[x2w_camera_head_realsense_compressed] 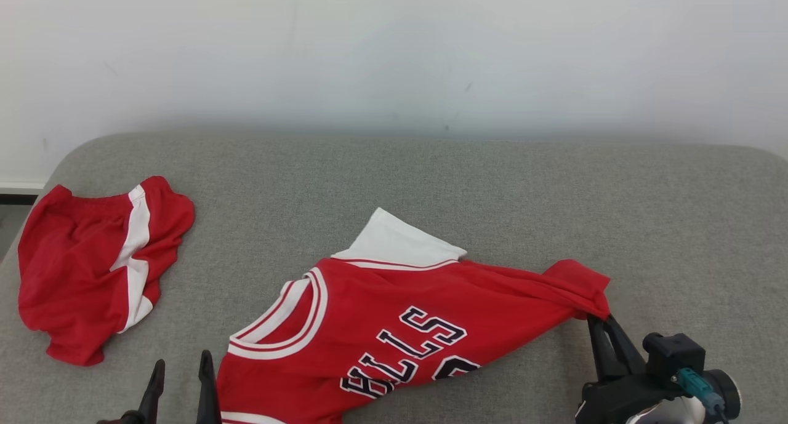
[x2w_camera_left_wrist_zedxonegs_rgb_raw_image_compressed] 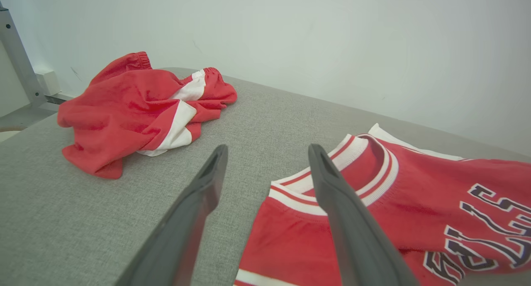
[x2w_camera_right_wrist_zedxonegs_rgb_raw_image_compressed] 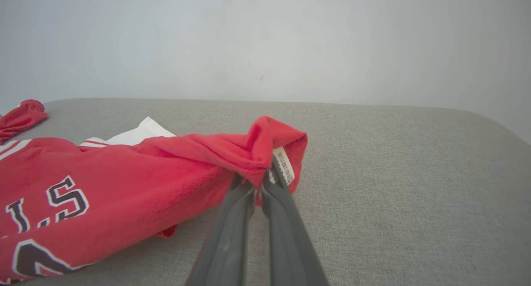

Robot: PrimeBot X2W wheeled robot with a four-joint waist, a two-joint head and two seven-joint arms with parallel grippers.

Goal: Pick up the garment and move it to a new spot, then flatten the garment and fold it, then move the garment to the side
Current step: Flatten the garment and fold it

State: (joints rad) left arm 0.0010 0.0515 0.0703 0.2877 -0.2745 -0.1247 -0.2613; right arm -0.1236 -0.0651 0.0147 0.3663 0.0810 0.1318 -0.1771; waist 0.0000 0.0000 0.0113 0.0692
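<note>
The garment (x2w_camera_head_realsense_compressed: 394, 307) is a red jersey with white trim and dark lettering, lying on the grey cushion (x2w_camera_head_realsense_compressed: 431, 178) at the front centre. My right gripper (x2w_camera_head_realsense_compressed: 596, 320) is shut on its bunched right end, which is lifted a little. In the right wrist view the fingers (x2w_camera_right_wrist_zedxonegs_rgb_raw_image_compressed: 257, 186) pinch the red fold beside a small white label (x2w_camera_right_wrist_zedxonegs_rgb_raw_image_compressed: 284, 165). My left gripper (x2w_camera_head_realsense_compressed: 181, 365) stands open at the lower left, just left of the jersey's armhole edge. In the left wrist view its right finger (x2w_camera_left_wrist_zedxonegs_rgb_raw_image_compressed: 332, 182) lies over the jersey (x2w_camera_left_wrist_zedxonegs_rgb_raw_image_compressed: 415, 203) collar, with nothing held.
Red shorts (x2w_camera_head_realsense_compressed: 92, 264) with a white stripe lie crumpled at the cushion's far left, also in the left wrist view as the shorts (x2w_camera_left_wrist_zedxonegs_rgb_raw_image_compressed: 137, 107). A white wall (x2w_camera_head_realsense_compressed: 394, 48) rises behind. Bare grey cushion stretches to the right (x2w_camera_right_wrist_zedxonegs_rgb_raw_image_compressed: 415, 174) and at the back.
</note>
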